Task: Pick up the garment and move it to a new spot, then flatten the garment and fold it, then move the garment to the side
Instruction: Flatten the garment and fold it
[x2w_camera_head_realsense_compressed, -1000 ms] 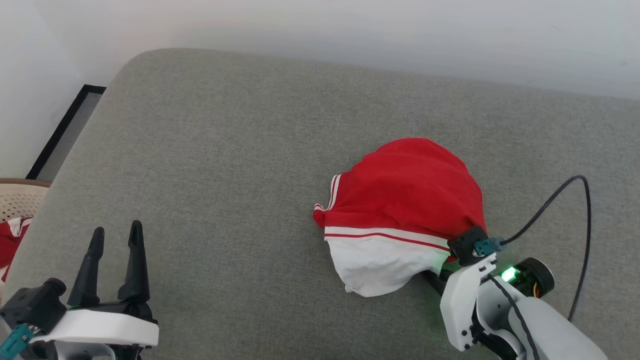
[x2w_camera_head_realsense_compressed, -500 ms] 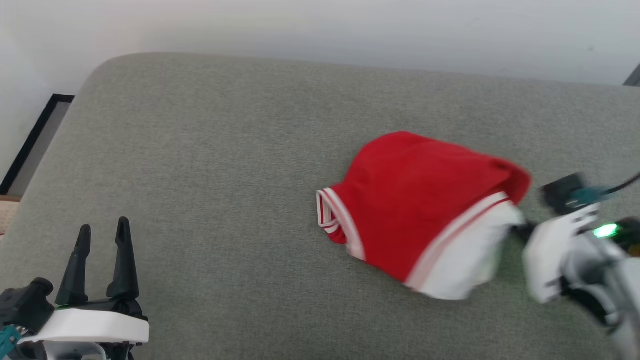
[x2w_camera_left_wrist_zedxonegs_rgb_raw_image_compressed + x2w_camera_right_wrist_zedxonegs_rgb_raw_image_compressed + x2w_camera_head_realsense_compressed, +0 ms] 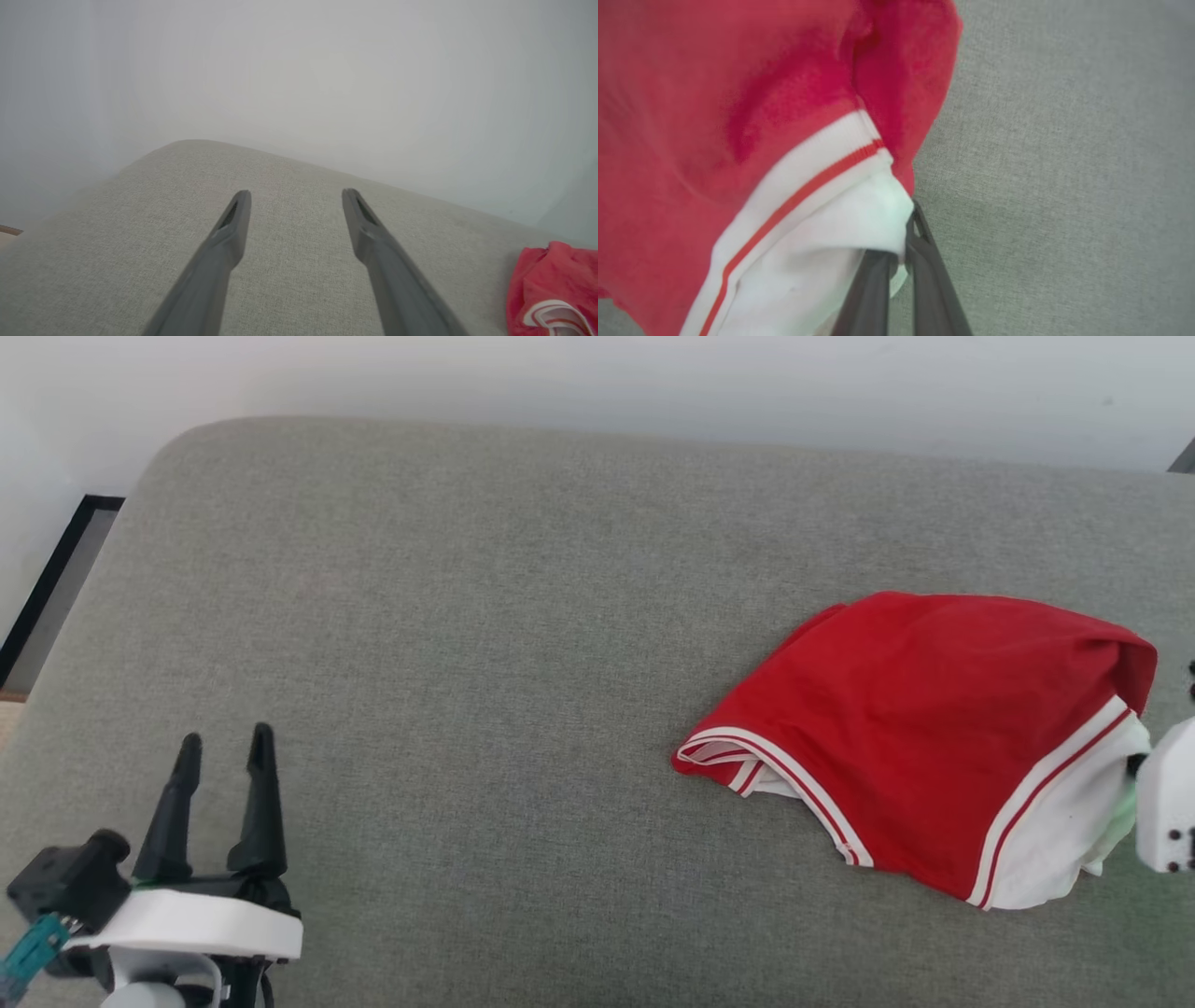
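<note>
The garment (image 3: 924, 728) has travelled to the right across the grey cushion (image 3: 467, 616) since the earlier frame, and it now lies longer and flatter than the heap it was; the head camera has also shifted, though not enough to account for that. It rests on the right part of the cushion, red body uppermost, with a white sleeve (image 3: 822, 242) pulled toward the right gripper (image 3: 903, 233), whose fingers are pressed together on the sleeve's edge; how much cloth sits between them is hidden by the fold, probably only a thin bite. The left gripper (image 3: 226, 735) hangs spread and empty at the near left, well apart from the garment. The likely failure is the sleeve slipping out, since the rest of the shirt drags on rough upholstery and loads that small pinch; the same drag could roll the striped hem (image 3: 775, 765) under, leaving more to smooth out before folding.
</note>
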{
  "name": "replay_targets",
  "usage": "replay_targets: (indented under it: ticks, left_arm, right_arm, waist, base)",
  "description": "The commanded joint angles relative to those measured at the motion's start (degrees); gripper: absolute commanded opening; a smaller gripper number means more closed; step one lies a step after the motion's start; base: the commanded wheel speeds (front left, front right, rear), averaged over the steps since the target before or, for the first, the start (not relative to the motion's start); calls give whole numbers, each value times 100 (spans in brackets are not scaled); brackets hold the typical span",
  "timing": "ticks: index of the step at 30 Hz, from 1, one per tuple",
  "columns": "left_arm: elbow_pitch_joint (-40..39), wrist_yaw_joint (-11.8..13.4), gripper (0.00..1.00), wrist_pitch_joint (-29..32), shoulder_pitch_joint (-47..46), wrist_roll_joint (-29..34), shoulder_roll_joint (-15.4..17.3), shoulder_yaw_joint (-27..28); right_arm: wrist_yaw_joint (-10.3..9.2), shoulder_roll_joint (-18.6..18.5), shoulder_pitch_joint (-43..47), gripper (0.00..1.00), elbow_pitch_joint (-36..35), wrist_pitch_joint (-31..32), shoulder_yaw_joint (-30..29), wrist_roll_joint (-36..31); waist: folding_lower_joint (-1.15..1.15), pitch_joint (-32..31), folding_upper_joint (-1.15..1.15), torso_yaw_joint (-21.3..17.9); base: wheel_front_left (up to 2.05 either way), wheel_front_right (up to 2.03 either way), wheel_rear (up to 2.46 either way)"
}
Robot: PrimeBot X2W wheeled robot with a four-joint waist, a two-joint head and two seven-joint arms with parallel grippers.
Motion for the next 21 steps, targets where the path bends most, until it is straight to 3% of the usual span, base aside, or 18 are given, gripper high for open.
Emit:
replay_targets:
  ticks: [1, 2, 3, 4, 5, 11, 21]
  left_arm:
    - [40, -14, 100, -28, -114, -81, 70, -100]
    - [58, -14, 100, -28, -140, -111, 99, -147]
    - [72, -14, 100, -28, -179, -137, 123, -196]
    - [90, -14, 100, -28, -209, -121, 169, -258]
    - [115, -15, 100, -28, -238, -150, 205, -321]
    - [173, -15, 100, 185, -485, -573, 532, -761]
    - [-79, -16, 100, 1343, -1106, -1300, 1173, -1241]
  right_arm:
    - [-2, 139, -116, 0, 233, 4, 32, 23]
    - [-2, 195, -178, 4, 345, -35, 46, 21]
    - [-2, 225, -219, 33, 449, -62, 67, 9]
    - [-2, 247, -256, 75, 554, -73, 97, -3]
    - [-2, 268, -292, 100, 617, -115, 132, -13]
    - [-2, 260, -421, 100, 693, -213, 208, 14]
    - [-2, 625, -244, 100, -170, -986, -85, -223]
  waist:
    - [0, 42, 0, 38]
    - [0, 53, 0, 39]
    - [0, 62, 0, 41]
    - [0, 66, 0, 45]
    - [0, 66, 0, 46]
    - [0, -23, 0, -77]
    - [0, -192, 0, -669]
  base:
    - [0, 0, 0]
    - [0, 0, 0]
    - [0, 0, 0]
    - [0, 0, 0]
    - [0, 0, 0]
    - [0, 0, 0]
    - [0, 0, 0]
